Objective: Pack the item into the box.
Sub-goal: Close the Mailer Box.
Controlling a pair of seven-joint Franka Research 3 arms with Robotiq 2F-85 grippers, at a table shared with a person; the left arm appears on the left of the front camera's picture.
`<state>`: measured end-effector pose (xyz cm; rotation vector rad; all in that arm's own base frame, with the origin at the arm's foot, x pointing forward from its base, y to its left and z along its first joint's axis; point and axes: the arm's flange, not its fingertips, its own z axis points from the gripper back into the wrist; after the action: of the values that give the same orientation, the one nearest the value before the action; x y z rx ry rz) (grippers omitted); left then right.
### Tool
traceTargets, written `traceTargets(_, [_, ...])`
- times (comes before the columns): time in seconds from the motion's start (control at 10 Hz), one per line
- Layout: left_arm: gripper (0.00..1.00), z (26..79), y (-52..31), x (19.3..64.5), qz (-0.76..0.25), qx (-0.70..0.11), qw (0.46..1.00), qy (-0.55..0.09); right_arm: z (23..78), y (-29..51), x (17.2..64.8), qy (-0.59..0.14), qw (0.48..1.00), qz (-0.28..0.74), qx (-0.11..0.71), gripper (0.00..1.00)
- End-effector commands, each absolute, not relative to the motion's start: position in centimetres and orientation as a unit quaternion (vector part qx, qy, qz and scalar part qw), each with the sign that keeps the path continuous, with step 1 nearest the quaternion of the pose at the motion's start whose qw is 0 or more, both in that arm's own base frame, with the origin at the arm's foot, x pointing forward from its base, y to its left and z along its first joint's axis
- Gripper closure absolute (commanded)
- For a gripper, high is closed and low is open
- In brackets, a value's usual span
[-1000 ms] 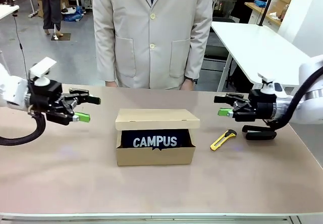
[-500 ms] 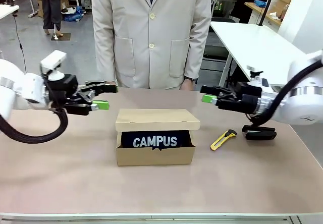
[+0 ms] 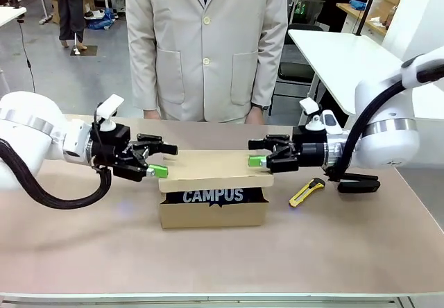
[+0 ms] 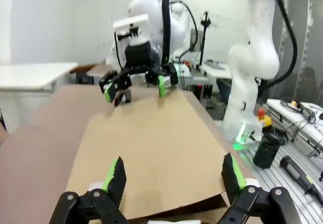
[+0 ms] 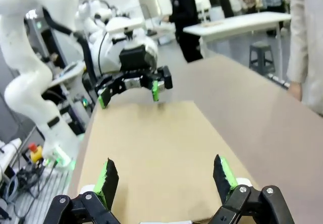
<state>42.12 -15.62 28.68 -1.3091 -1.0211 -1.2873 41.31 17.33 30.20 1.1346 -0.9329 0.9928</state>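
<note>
- The box (image 3: 214,197) stands in the middle of the desk (image 3: 208,259), with its front side toward the robot.
- The lid flap (image 3: 215,164) lies almost flat over the box, but a gap remains open at the front.
- Through this gap the item (image 3: 214,195) is visible inside the box (the white letters "CAMPUS" can be read on the navy fabric).
- The left gripper (image 3: 161,161) is at the left end of the lid flap, just above its edge; its fingers are spread open and hold nothing.
- The right gripper (image 3: 257,152) is at the right end of the lid flap, also with open fingers and nothing between them.
- In the left wrist view, the left gripper (image 4: 174,176) has its green-padded fingers (image 4: 115,176) apart over the brown lid flap (image 4: 156,148), and the right gripper (image 4: 135,88) faces it from the far end.
- In the right wrist view, the right gripper (image 5: 164,176) is open over the lid flap (image 5: 151,153), and the left gripper (image 5: 128,93) is opposite to it.
- A yellow utility knife (image 3: 306,191) lies on the desk to the right of the box, and a black stapler (image 3: 358,184) lies near it, farther right.
- A person in a beige coat (image 3: 206,44) stands at the far side of the desk.
</note>
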Motion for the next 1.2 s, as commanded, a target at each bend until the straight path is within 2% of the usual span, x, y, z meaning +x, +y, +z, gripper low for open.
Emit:
traceTargets(0.0, [0.00,28.1,-16.3,41.4,-0.549,-0.537,0.504,-0.394,29.3,17.3,40.9,-0.395,0.632,0.477,0.466,0.00])
traceTargets(0.3, [0.00,26.7,-17.0,40.9,-0.564,-0.528,0.521,-0.361,28.2,17.4,39.4,-0.378,0.629,0.524,0.432,0.00])
traceTargets(0.6, [0.00,29.3,-15.6,40.5,-0.562,-0.520,0.500,-0.405,30.5,16.1,39.4,-0.410,0.603,0.510,0.455,0.00])
traceTargets(0.8, [0.00,33.5,-12.6,38.5,-0.550,-0.511,0.474,-0.459,35.4,11.6,37.7,-0.444,0.605,0.426,0.506,0.00])
traceTargets(1.0, [0.00,35.9,-9.9,35.3,-0.522,-0.537,0.466,-0.472,38.1,6.7,34.2,-0.439,0.634,0.343,0.537,0.00])
traceTargets(1.1, [0.00,33.4,-12.7,39.6,-0.552,-0.517,0.479,-0.445,38.2,6.6,32.5,-0.440,0.642,0.372,0.506,0.00])
